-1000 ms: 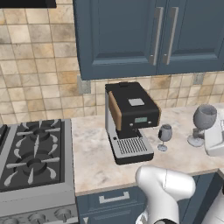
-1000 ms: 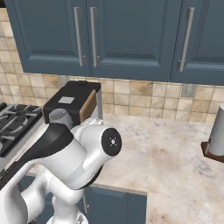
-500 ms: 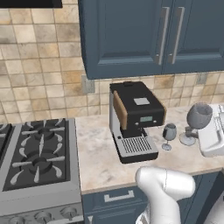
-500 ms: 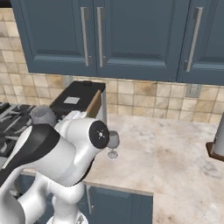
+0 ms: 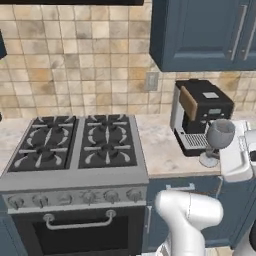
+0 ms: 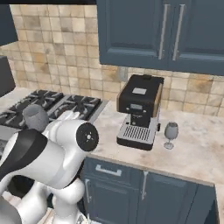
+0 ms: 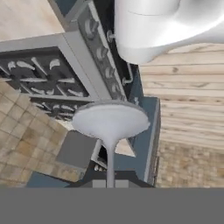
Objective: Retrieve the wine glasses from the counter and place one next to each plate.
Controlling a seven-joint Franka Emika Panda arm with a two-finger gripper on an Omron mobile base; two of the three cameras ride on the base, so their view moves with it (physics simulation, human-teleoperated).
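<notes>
One wine glass (image 5: 218,141) is seen lifted up at the right of the left base view, next to a white part of the arm. The same glass (image 6: 36,117) is seen at the left of the right base view, above the arm. In the hand view its stem (image 7: 110,162) is seen running down to the bottom edge, with its round foot (image 7: 111,120) on top. The jaws are closed on this glass. A second glass (image 6: 170,135) is stood upright on the counter (image 6: 192,151), just beside the black coffee machine (image 6: 140,110). A stove (image 5: 76,146) is set left of the coffee machine.
</notes>
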